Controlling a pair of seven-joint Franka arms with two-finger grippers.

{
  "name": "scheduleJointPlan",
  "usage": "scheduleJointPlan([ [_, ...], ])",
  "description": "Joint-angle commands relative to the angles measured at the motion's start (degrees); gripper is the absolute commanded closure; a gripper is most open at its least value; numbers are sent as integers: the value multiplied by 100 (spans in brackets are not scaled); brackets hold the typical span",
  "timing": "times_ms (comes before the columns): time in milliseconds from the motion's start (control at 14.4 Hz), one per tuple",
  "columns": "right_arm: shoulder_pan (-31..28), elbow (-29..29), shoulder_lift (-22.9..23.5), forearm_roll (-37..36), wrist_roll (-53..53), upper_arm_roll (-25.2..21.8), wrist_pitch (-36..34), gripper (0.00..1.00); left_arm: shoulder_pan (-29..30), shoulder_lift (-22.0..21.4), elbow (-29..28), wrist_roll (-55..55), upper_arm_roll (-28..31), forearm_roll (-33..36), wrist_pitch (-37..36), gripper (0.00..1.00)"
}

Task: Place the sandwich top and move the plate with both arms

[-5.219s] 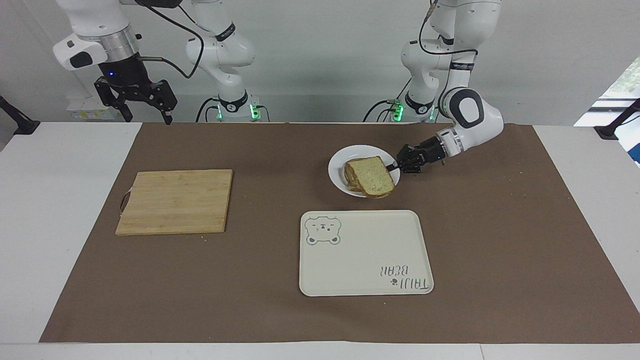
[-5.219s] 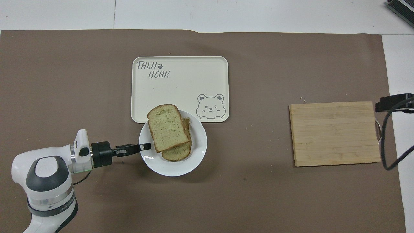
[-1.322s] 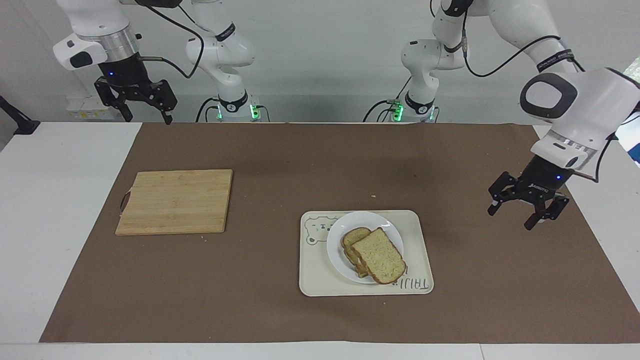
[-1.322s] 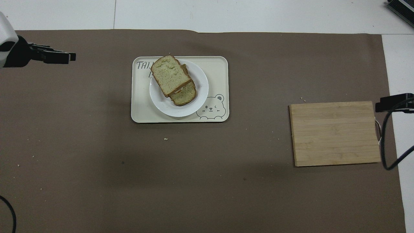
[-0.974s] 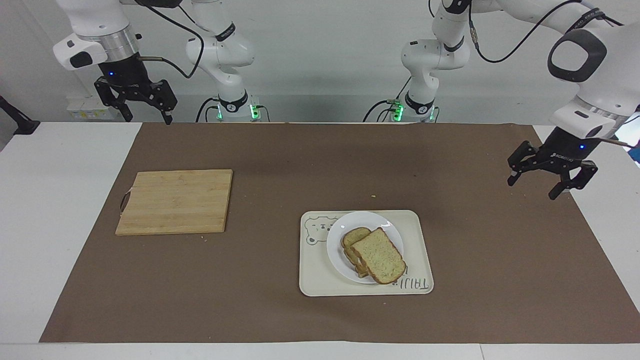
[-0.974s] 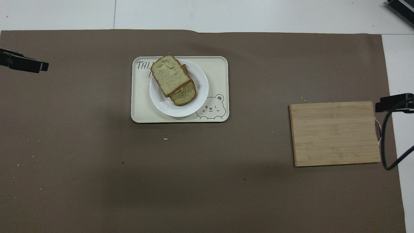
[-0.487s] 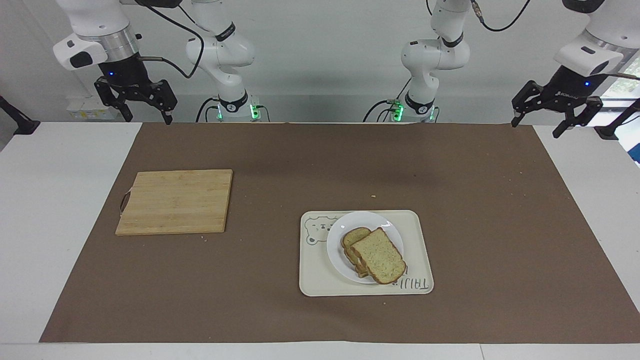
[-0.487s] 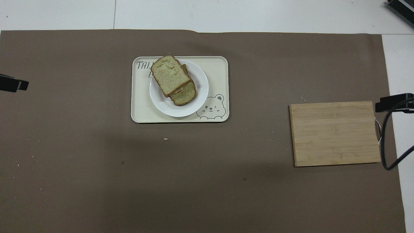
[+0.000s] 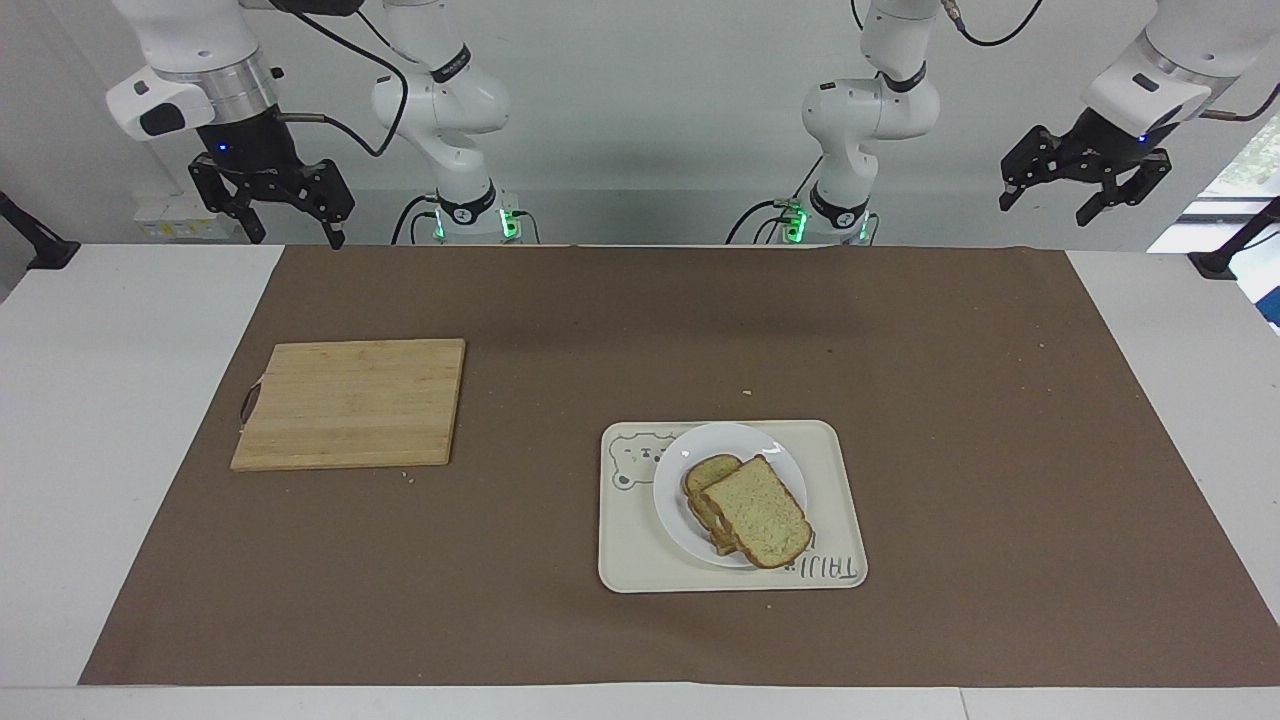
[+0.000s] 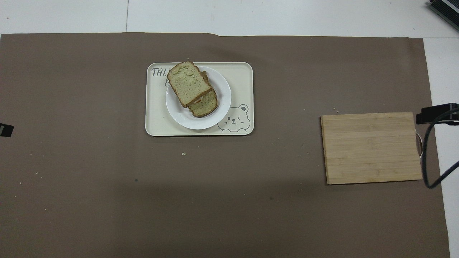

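With the sandwich top (image 9: 757, 511) sitting on the plate (image 9: 676, 518) inside the tray (image 9: 840, 495), I am parking my left gripper (image 9: 1076, 188) and right gripper (image 9: 283, 209) high, fingers spread and empty, well apart from the food.

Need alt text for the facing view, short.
A white plate holding a sandwich, the sandwich top uppermost, sits on a cream bear tray. A wooden cutting board lies apart; left gripper and right gripper hang open, empty.

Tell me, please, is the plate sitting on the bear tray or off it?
On it. The plate lies wholly within the tray, tray rim showing around it, with the sandwich top stacked on the lower slice.
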Motion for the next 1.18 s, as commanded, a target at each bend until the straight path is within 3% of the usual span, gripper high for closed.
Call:
scheduleJointPlan([
  [0,-24,8,-53,-68,-117,27,-86,0,-97,39,76,-120,-11,179,-143,0],
  [1113,-24,8,-53,-68,-117,27,-77,0,-167,-163,-108,-533,-249,382,498,0],
])
